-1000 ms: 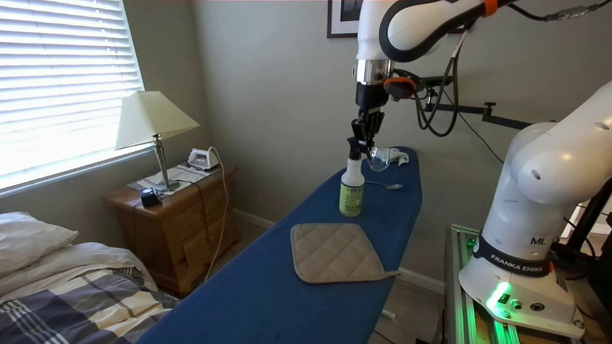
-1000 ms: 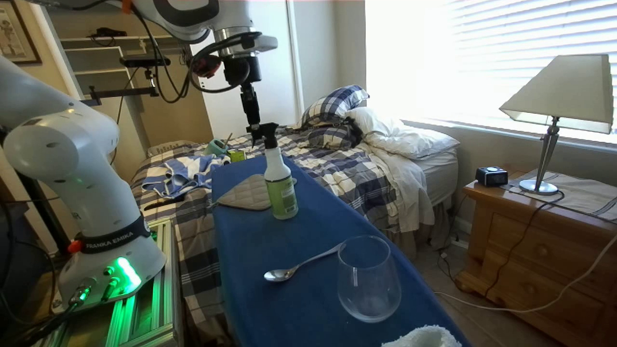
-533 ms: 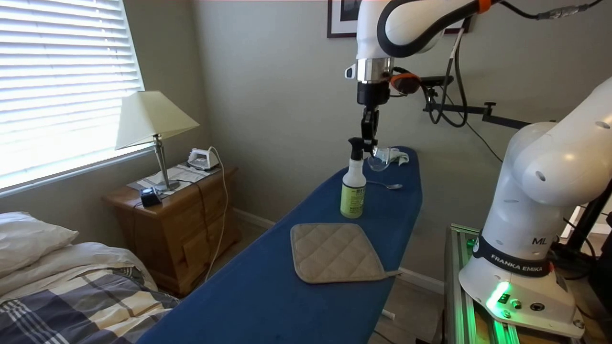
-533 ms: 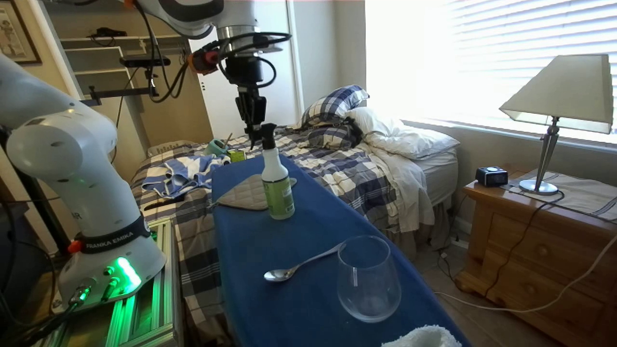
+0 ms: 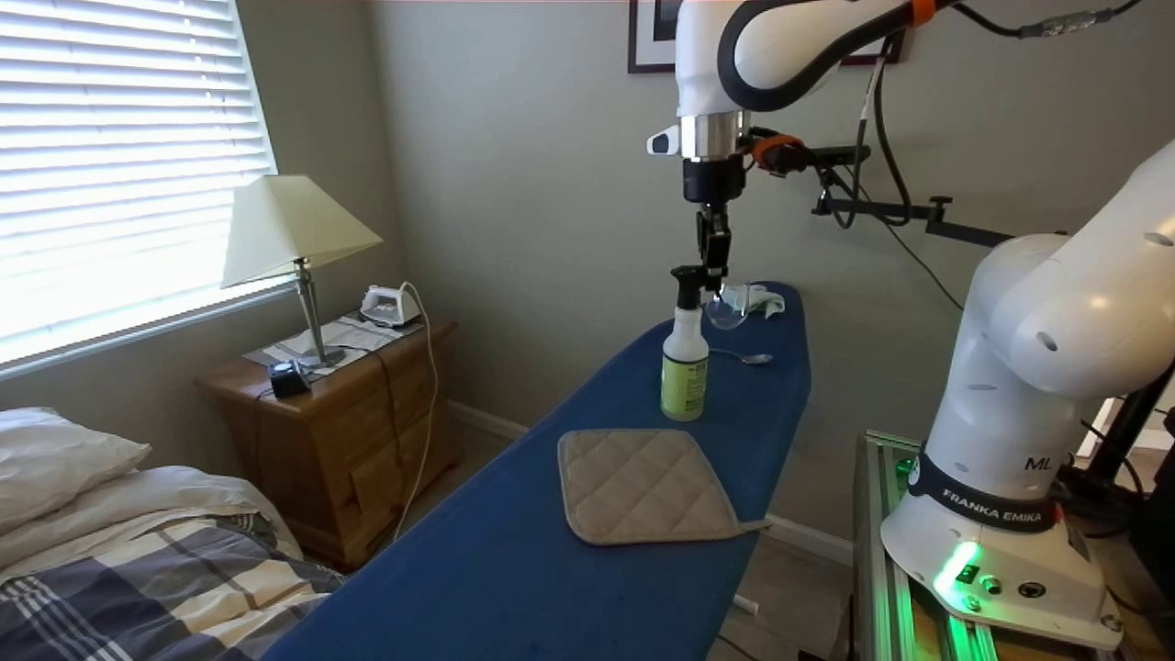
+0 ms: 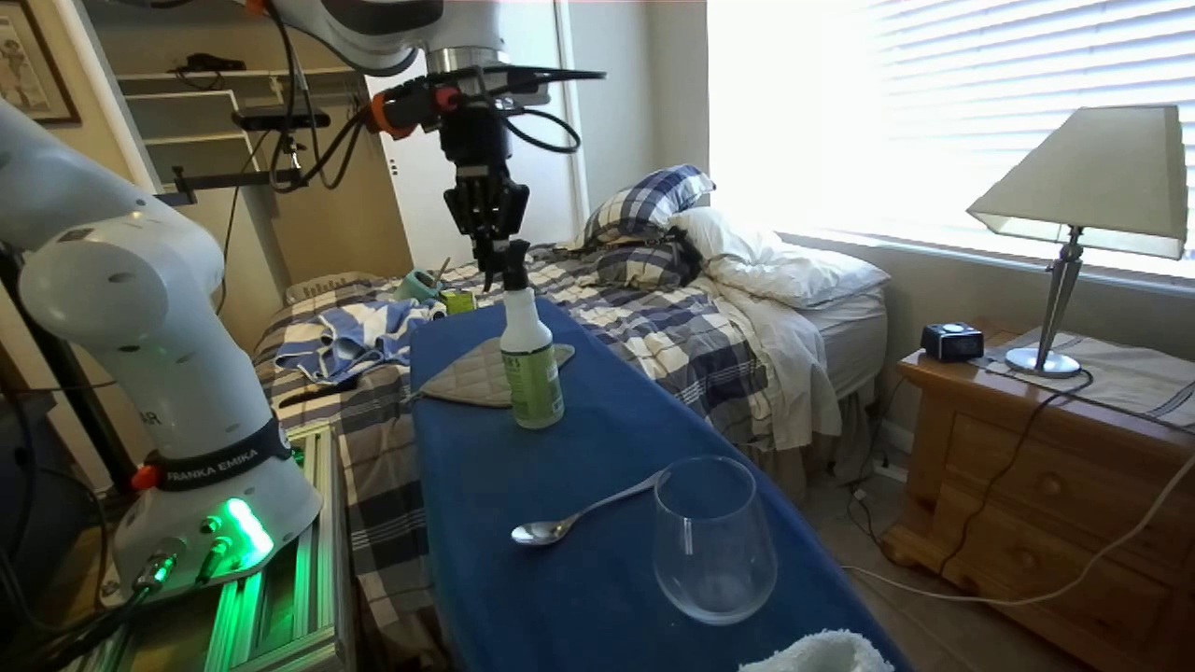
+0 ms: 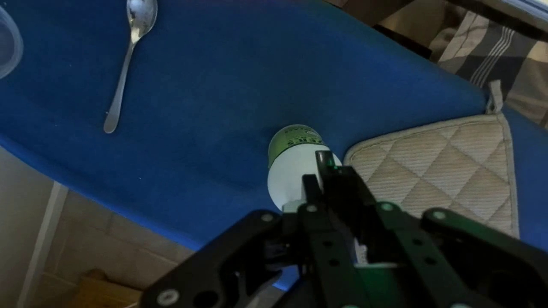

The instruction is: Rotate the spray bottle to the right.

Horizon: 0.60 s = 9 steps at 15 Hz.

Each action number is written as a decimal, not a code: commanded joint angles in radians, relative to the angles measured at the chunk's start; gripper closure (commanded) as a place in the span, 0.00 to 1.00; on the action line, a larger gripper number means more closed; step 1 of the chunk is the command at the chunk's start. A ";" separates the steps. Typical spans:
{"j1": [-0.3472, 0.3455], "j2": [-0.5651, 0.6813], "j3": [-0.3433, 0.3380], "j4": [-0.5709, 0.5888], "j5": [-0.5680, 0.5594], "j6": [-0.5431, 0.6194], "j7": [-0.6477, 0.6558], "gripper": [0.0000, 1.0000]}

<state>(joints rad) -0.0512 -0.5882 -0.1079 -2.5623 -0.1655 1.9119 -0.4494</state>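
The spray bottle [image 5: 684, 378] has a yellow-green labelled lower body, a white shoulder and a black trigger head. It stands nearly upright, leaning slightly, over the blue ironing board [image 5: 551, 588]; I cannot tell if its base touches. It also shows in an exterior view [image 6: 532, 378] and from above in the wrist view [image 7: 289, 171]. My gripper [image 5: 713, 274] points down at the black head and is shut on it, as an exterior view [image 6: 492, 254] also shows. In the wrist view the dark fingers [image 7: 322, 184] hide most of the head.
A tan quilted pad [image 5: 647, 487] lies close beside the bottle. A spoon [image 6: 543, 532] and a clear stemless glass [image 6: 714, 551] lie on the bottle's other side, with a white cloth [image 6: 826, 653] beyond. The board is narrow; its edges [image 7: 120, 216] run near the bottle.
My gripper has turned about its upright axis, and the bottle has turned with it, so its label faces another way. The bottle has also shifted slightly. The pad, spoon and glass have not moved.
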 commanded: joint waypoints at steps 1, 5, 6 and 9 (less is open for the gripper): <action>0.045 0.045 -0.033 0.043 -0.041 -0.040 -0.124 0.95; 0.066 0.068 -0.048 0.072 -0.055 -0.099 -0.272 0.95; 0.068 0.076 -0.051 0.079 -0.056 -0.107 -0.304 0.95; 0.066 0.098 -0.046 0.102 -0.071 -0.118 -0.383 0.95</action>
<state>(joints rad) -0.0015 -0.5320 -0.1403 -2.5043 -0.1998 1.8324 -0.7550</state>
